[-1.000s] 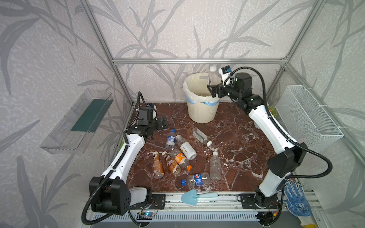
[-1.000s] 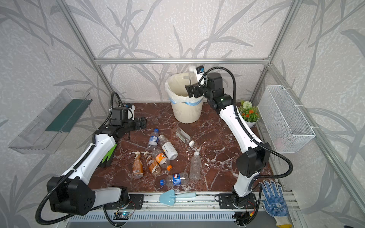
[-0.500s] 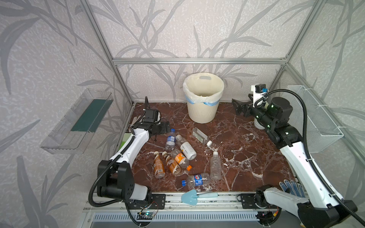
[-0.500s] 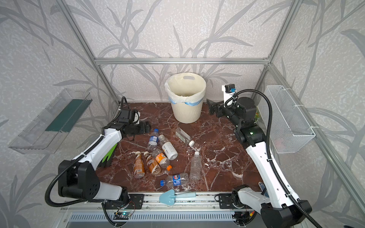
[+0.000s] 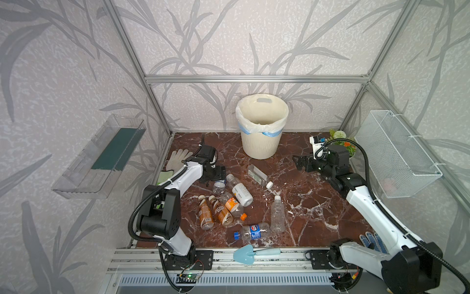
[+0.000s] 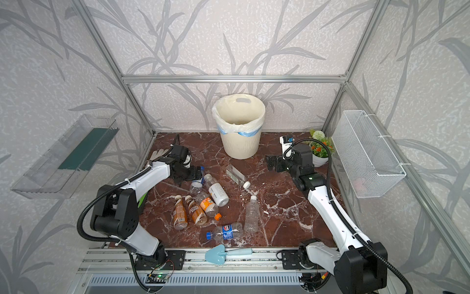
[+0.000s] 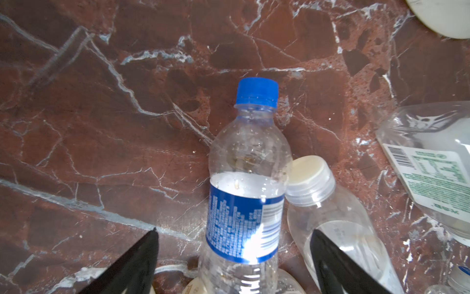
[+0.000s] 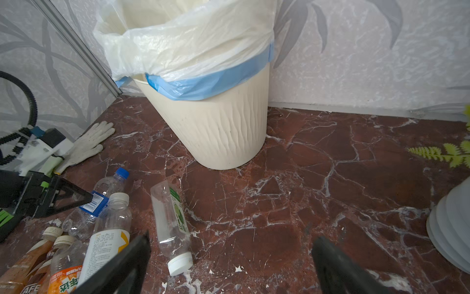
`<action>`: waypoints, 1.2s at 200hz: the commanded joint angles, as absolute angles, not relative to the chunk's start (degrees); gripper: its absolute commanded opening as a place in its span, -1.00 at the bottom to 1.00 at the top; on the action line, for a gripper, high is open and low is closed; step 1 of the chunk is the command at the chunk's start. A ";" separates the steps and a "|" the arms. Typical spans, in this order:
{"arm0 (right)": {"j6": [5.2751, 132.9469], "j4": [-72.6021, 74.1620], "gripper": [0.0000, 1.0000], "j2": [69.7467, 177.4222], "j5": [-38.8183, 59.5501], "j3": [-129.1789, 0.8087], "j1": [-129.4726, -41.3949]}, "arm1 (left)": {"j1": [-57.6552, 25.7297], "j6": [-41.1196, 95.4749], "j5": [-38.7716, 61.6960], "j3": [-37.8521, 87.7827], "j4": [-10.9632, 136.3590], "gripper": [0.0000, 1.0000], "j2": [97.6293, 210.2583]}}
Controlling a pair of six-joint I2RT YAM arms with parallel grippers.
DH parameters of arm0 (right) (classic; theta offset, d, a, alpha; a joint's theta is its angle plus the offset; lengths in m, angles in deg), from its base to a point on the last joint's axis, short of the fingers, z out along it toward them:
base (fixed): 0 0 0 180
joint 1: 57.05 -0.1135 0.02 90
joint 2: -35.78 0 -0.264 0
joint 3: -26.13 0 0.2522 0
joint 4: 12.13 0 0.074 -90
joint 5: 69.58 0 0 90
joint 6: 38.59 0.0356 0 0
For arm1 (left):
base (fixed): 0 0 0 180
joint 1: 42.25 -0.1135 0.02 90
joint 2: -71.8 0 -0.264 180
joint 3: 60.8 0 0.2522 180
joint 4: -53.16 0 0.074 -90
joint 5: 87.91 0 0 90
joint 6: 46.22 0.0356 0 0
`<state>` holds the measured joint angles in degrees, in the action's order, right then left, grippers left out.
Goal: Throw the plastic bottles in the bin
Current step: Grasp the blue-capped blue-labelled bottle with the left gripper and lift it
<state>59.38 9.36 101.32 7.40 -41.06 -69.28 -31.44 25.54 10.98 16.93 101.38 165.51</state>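
1. The bin stands upright at the middle of the table's back edge. Its liner is folded over the rim and its mouth is unobstructed, so a drop from above would be easy. I cannot tell what lies at its bottom.
2. Eight plastic bottles lie on their sides in a loose scatter between the table's middle and its left edge, reaching toward the front edge. All are well apart from the bin, so most of the task seems still to do.
3. The left tool hangs low over the blue-capped bottle at the back end of the scatter. Its jaws are spread wide to either side of the label and hold nothing. They sit across the body, probably because the labelled middle gives the firmest hold.
4. A white-capped bottle lies touching that one. One jaw tip stands over its body, so closing could pinch both or push the neighbour aside.
5. The right tool is fully spread and empty. It is raised above the table near the right edge, beside the bin and facing the scatter, and seems to be waiting clear of the left arm's path.
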 commanded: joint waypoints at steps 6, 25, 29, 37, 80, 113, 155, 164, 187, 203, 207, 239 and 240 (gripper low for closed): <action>60.28 6.01 0.98 101.51 6.14 -39.99 -68.48 | -31.01 25.86 10.09 16.68 102.38 0.79 165.84; 61.03 4.85 0.98 102.41 5.57 -39.58 -68.13 | -30.83 27.00 10.14 16.77 102.80 0.73 166.39; 61.19 4.51 0.97 102.61 5.44 -39.51 -68.06 | -30.74 27.28 10.07 16.82 102.88 0.72 166.58; 61.39 3.97 0.97 103.03 5.24 -39.40 -68.04 | -30.52 27.69 9.90 16.97 103.19 0.71 167.07; 61.75 2.87 0.95 104.85 4.53 -39.65 -67.70 | -29.60 28.31 9.49 18.26 104.26 0.68 169.57; 61.71 2.51 0.95 105.37 4.34 -39.40 -67.51 | -29.51 27.85 6.98 19.11 105.14 0.61 171.45; 61.56 2.62 0.94 105.66 4.80 -38.70 -67.42 | -29.60 27.56 6.04 19.42 104.89 0.49 173.81; 61.56 2.51 0.94 105.57 5.03 -38.44 -67.42 | -29.60 27.47 6.05 19.48 104.62 0.44 173.98; 61.52 2.25 0.94 105.73 5.13 -38.05 -67.33 | -29.60 27.41 6.39 20.14 104.20 0.29 174.87; 61.48 2.34 0.93 105.57 5.21 -37.95 -67.25 | -29.60 27.43 6.30 20.58 104.14 0.19 175.18; 61.43 2.38 0.93 105.49 5.29 -37.92 -67.26 | -29.60 27.38 6.16 20.64 104.14 0.17 175.13; 61.43 2.77 0.93 105.37 5.37 -38.16 -67.16 | -29.92 27.31 5.18 20.26 103.46 0.05 172.83; 61.47 2.73 0.92 105.38 5.38 -38.17 -67.16 | -29.94 27.33 5.17 20.19 103.38 0.04 172.72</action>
<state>61.26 3.98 105.39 5.33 -38.22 -67.47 -29.65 27.25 6.76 19.27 103.23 174.43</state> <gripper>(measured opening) 0.964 0.543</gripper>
